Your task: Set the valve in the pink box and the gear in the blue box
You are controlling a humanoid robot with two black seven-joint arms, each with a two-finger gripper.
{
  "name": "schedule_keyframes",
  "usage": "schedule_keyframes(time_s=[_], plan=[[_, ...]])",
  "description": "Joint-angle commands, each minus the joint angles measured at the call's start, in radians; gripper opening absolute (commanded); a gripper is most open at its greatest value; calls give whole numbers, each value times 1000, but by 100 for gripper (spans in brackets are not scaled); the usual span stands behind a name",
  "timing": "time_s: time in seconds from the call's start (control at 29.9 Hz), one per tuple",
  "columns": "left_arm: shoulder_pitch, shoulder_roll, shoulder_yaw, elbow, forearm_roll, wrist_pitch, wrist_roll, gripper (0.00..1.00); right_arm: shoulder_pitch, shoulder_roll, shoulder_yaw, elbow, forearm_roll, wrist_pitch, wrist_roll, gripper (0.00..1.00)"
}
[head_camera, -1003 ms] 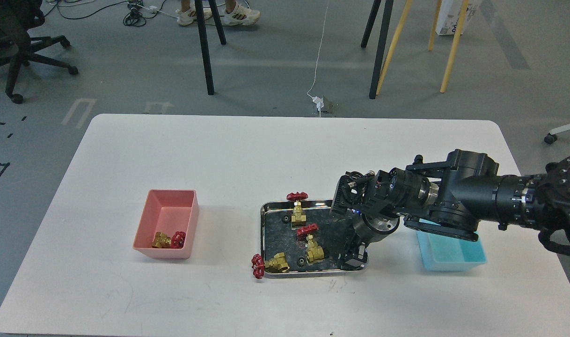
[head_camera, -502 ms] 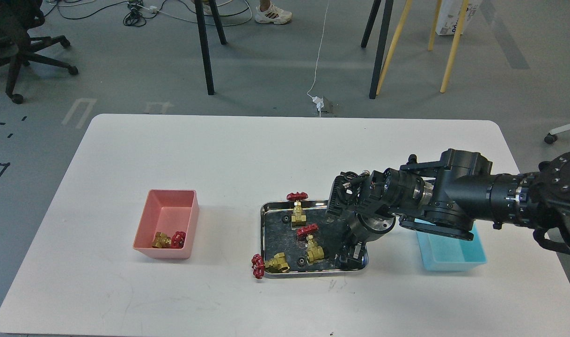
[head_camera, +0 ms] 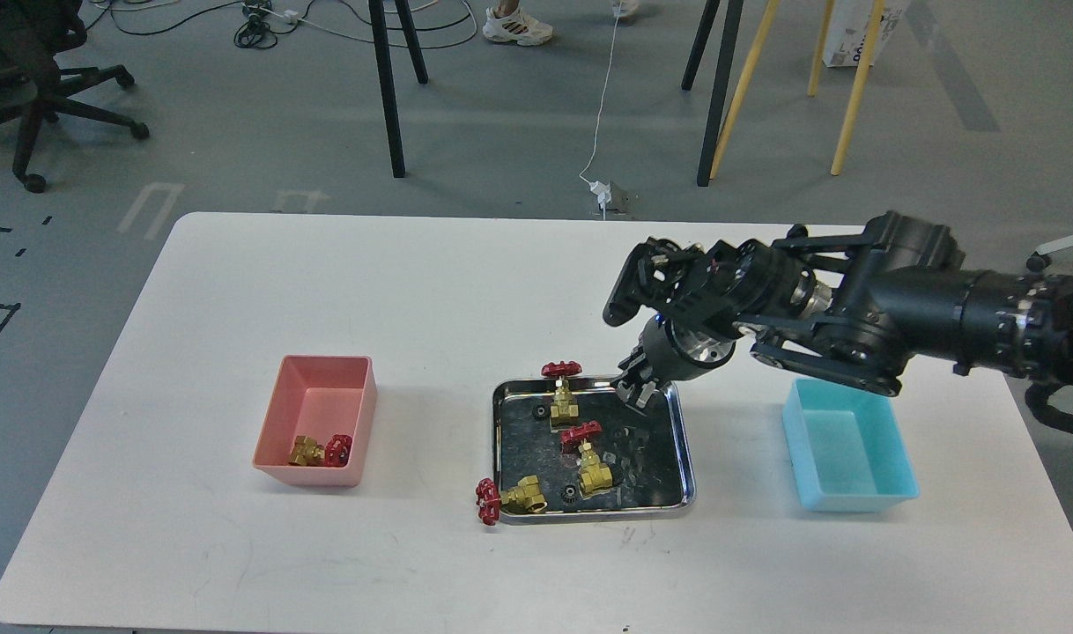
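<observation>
A steel tray (head_camera: 684, 458) in the table's middle holds three brass valves with red handwheels: one at the back (head_camera: 561, 402), one in the middle (head_camera: 593, 471), one lying at the front left (head_camera: 521, 495) with its handwheel over the rim. Three black gears (head_camera: 539, 411) (head_camera: 569, 497) lie on the tray. A fourth valve (head_camera: 318, 450) lies in the pink box (head_camera: 325, 363) at the left. The blue box (head_camera: 889, 440) at the right looks empty. My right gripper (head_camera: 636, 387) hangs over the tray's back right edge, fingers down; they are too dark to tell apart. My left gripper is out of view.
The white table's (head_camera: 413, 291) back edge runs behind the tray. On the floor beyond it stand black and yellow stand legs (head_camera: 721, 88), cables and an office chair (head_camera: 34, 79).
My right arm has lifted and pulled back from the tray's front right corner to above its back right edge. The blue box, half hidden before, now shows fully.
</observation>
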State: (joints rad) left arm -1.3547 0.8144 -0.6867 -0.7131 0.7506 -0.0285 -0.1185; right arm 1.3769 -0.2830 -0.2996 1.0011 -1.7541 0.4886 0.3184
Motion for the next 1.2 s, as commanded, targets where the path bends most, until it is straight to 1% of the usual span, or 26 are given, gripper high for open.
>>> schedule_keyframes(time_s=[0.0,0.07,0.13,0.23,0.33,0.47,0.54,0.57,0.6,0.64,0.67,0.7,0.74,0.77,0.87,0.94,0.97,1.0,1.04,1.1,1.14,1.17], plan=[[3,-6,18,-3,4,2,-1,100,30,-221,8,143,44,0,8,12],[0,-8,32,-3,4,2,-3,100,24,-371,4,227,44,0,10,12],[-4,-11,32,-2,4,2,-3,100,4,-468,2,290,41,0,8,12],[-12,-29,32,-2,4,5,-3,100,-68,-568,-16,376,27,0,-1,12],[-27,-43,32,-2,4,5,-1,100,-140,-626,-15,402,19,0,-18,12],[-32,-49,33,-2,4,5,-1,100,-202,-636,0,376,8,0,-25,12],[-32,-49,33,-2,4,5,-1,100,-213,-636,4,364,8,0,-27,15],[-32,-47,33,-2,4,5,-1,100,-214,-636,8,357,8,0,-27,21],[-32,-49,33,-2,4,5,-1,100,-217,-634,13,347,10,0,-27,33],[-31,-49,33,-2,4,5,-1,100,-219,-633,20,337,13,0,-28,54],[-31,-49,33,-2,4,5,-1,100,-229,-628,26,326,27,0,-29,82],[-31,-49,33,-2,4,7,0,100,-242,-627,34,323,34,-22,-29,88],[-31,-49,33,-2,4,7,0,100,-258,-627,46,321,45,-45,-29,90],[-29,-49,35,-2,4,7,2,100,-268,-627,59,320,60,-56,-29,95],[-31,-49,35,-3,6,2,13,100,-272,-631,137,320,178,-58,-29,98],[-34,-47,35,-2,6,-5,23,100,-262,-631,233,315,319,-56,-33,98],[-35,-50,36,0,6,-10,29,100,-259,-630,297,304,415,-55,-48,98],[-41,-58,36,-2,7,-22,33,100,-251,-627,382,280,526,-53,-73,98],[-52,-76,38,0,7,-39,40,100,-243,-625,443,251,626,-48,-106,98],[-84,-145,55,1,9,-56,59,100,-234,-605,572,179,856,-56,-191,98],[-95,-185,68,1,9,-54,71,100,-228,-572,627,134,965,-62,-234,98],[-93,-220,88,0,9,-54,82,100,-222,-532,666,93,1046,-76,-263,97]])
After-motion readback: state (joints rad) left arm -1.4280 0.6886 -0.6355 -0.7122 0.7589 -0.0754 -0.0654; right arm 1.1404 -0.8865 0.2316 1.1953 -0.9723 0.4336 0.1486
